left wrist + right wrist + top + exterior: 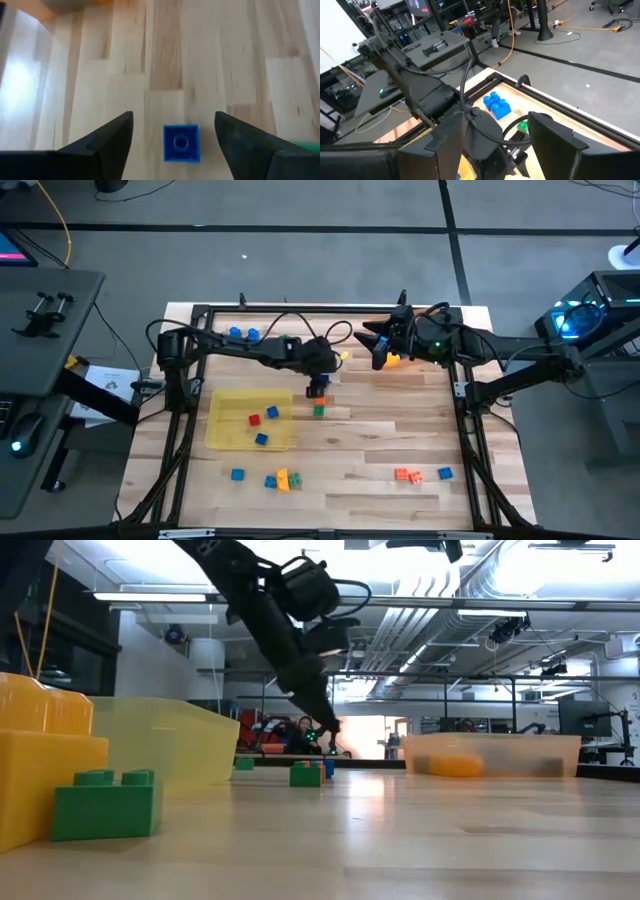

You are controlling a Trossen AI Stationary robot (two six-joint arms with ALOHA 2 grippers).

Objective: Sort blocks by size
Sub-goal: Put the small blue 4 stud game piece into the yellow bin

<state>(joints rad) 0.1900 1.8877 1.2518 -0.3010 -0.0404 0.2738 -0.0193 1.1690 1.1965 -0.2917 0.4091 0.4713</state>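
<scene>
A small blue cube block [181, 143] sits upside down on the wooden table. My left gripper [175, 120] hangs open just above it, one finger on each side and neither touching. In the high view this gripper [317, 388] is at mid-table, with a green block [319, 410] just nearer. The yellow tray [225, 435] holds a red block [254, 420] and two blue ones. My right gripper [380, 348] hovers open and empty, high over the orange tray [395, 361] at the far right.
Loose blocks lie near the front edge: a blue one [237, 474], a mixed cluster [282, 479], orange ones [407, 475] and another blue one [444, 473]. Two larger blue blocks [243, 334] sit at the far left. Black frame rails border the table.
</scene>
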